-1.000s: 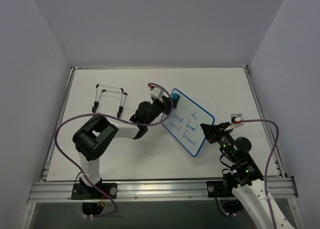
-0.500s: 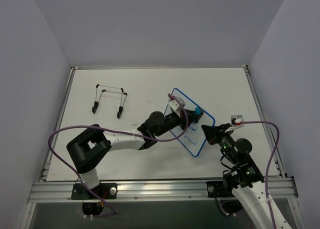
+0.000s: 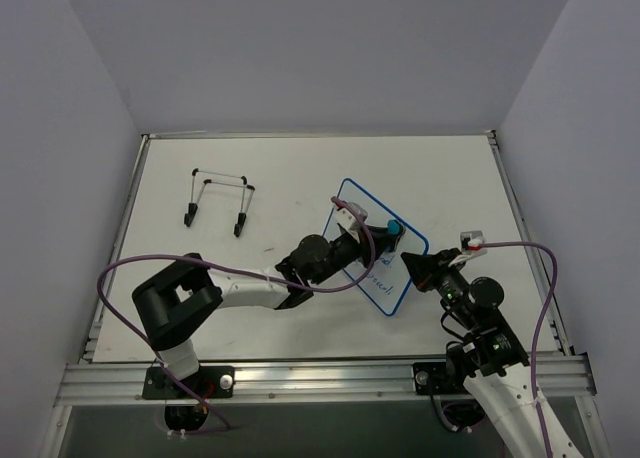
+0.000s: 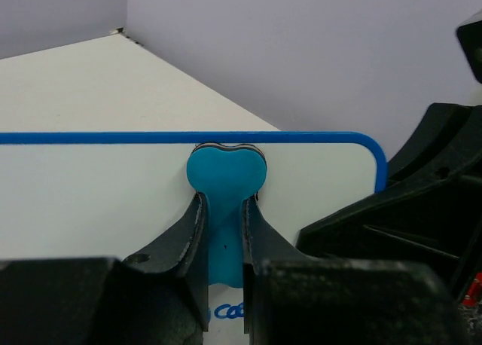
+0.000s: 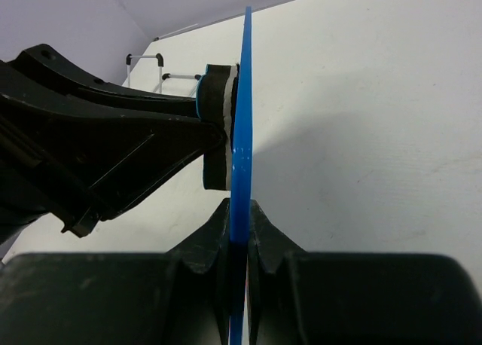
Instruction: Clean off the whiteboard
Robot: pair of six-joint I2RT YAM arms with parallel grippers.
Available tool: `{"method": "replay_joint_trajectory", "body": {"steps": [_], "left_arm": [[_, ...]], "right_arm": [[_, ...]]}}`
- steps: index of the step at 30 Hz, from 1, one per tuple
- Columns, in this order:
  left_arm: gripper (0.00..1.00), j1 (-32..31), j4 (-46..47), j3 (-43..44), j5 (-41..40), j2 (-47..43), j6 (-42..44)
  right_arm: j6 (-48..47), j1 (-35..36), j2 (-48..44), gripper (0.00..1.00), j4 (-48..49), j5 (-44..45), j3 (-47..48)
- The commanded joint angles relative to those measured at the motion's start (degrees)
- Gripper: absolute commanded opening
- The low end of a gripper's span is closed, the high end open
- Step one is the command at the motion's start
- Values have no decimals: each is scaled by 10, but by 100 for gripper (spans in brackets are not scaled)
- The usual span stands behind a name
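Note:
The whiteboard (image 3: 388,278), white with a thin blue rim, stands tilted up near the table's middle right. My right gripper (image 3: 412,266) is shut on its lower right edge; in the right wrist view the rim (image 5: 242,119) runs edge-on between the jaws of the right gripper (image 5: 239,218). My left gripper (image 3: 382,236) is shut on the blue bone-shaped eraser (image 4: 225,172) and presses it flat on the board (image 4: 98,187) near its far rim. Blue writing (image 4: 230,311) shows below the eraser. The left arm hides much of the board from above.
A silver-grey wire stand (image 3: 218,200) sits at the table's back left; it also shows in the right wrist view (image 5: 144,59). Grey walls close in the table on three sides. A metal rail (image 3: 320,376) runs along the near edge.
My left gripper has swept the eraser from the board's far corner down across its face toward the right edge. Much of the writing seen before is now gone or hidden. The right gripper has held still.

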Motion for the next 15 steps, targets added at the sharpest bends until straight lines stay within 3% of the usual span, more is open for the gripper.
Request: {"method": "replay_joint_trajectory", "body": {"steps": [1, 15], "left_arm": [[2, 15, -33, -23, -73, 13, -11], [2, 102, 18, -68, -55, 65, -57]], "right_arm": [[11, 19, -15, 0, 63, -104, 51], [12, 19, -13, 0, 58, -115, 64]]}}
